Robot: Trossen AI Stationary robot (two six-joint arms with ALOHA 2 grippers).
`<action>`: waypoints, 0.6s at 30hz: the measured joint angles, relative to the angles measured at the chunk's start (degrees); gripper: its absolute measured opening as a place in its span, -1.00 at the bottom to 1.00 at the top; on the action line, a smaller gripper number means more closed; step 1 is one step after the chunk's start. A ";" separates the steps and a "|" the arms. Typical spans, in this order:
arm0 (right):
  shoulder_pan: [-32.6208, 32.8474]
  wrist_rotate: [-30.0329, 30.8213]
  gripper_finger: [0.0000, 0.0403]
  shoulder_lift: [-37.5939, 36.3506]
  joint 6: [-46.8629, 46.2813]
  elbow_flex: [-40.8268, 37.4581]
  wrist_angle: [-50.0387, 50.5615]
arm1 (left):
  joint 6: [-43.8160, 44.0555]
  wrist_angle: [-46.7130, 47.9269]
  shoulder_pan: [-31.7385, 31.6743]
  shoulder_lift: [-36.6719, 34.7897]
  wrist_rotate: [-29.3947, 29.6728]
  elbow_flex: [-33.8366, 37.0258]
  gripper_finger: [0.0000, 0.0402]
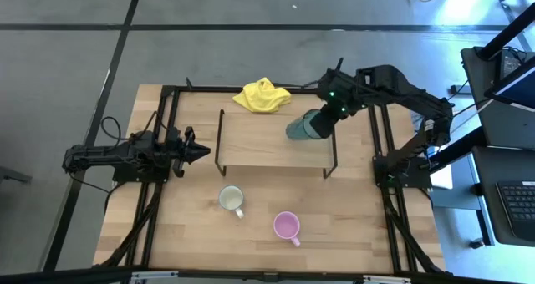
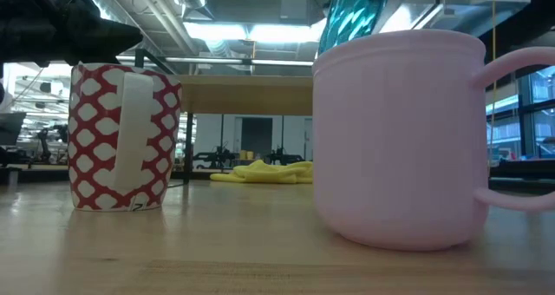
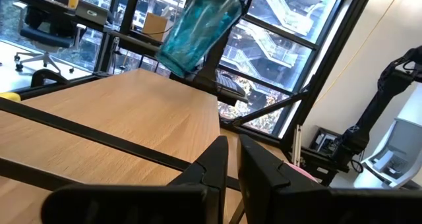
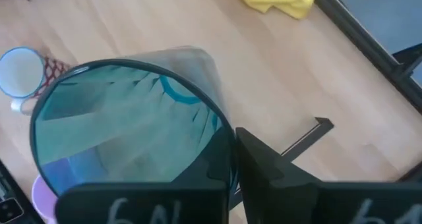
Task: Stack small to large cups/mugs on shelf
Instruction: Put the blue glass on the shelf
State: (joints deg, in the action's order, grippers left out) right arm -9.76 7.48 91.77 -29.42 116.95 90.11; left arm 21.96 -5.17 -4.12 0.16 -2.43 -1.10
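On the worktop [image 1: 167,234] the shelf [image 1: 259,142] sits in the upper middle of the high view with nothing resting on it yet, so by my reading the stacking has barely begun. The right gripper [image 1: 322,121] has its fingers clamped on the rim of the teal cup [image 1: 303,125], held tilted over the shelf's right end, while the left gripper [image 1: 199,153] waits at left of the shelf, fingers nearly closed on nothing. Left to do: the white mug [image 1: 231,200] and the pink mug [image 1: 287,226] stand on the worktop in the lower middle.
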 joint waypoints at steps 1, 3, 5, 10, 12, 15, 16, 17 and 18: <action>-0.71 -0.04 -0.92 0.00 0.20 0.00 0.00 | 0.00 0.00 0.01 0.00 0.01 0.00 -0.86; -2.48 -0.10 -0.92 0.10 1.22 0.00 -0.02 | 0.00 0.00 0.01 0.00 0.00 0.00 -0.86; -4.32 -1.39 -0.92 0.33 1.12 0.00 -0.02 | -0.02 0.02 0.02 0.00 0.01 0.00 -0.86; -5.70 -5.89 -0.88 0.37 -1.73 -0.19 -0.19 | 0.00 0.00 0.02 0.00 -0.01 0.00 -0.86; -5.67 -6.76 -0.88 0.37 -2.80 -1.28 -0.27 | -0.02 0.02 0.00 0.00 0.01 0.00 -0.86; -5.38 -8.90 -0.87 0.37 -4.84 -4.76 -0.24 | -0.02 0.02 0.00 0.00 -0.01 0.00 -0.86; -5.04 -8.93 -0.87 0.37 -4.97 -6.17 -0.17 | -0.01 0.01 0.01 0.00 -0.01 0.00 -0.86; -4.63 -8.88 -0.87 0.29 -5.08 -7.74 -0.39 | 0.00 0.00 0.00 0.00 0.01 0.00 -0.86; -4.25 -8.95 -0.88 0.16 -5.09 -8.96 -1.15 | -0.01 0.02 0.00 -0.02 0.01 0.00 -0.86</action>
State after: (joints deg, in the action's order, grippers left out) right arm -14.01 -1.46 91.93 -34.51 107.99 88.96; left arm 21.95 -5.15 -4.12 0.15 -2.42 -1.10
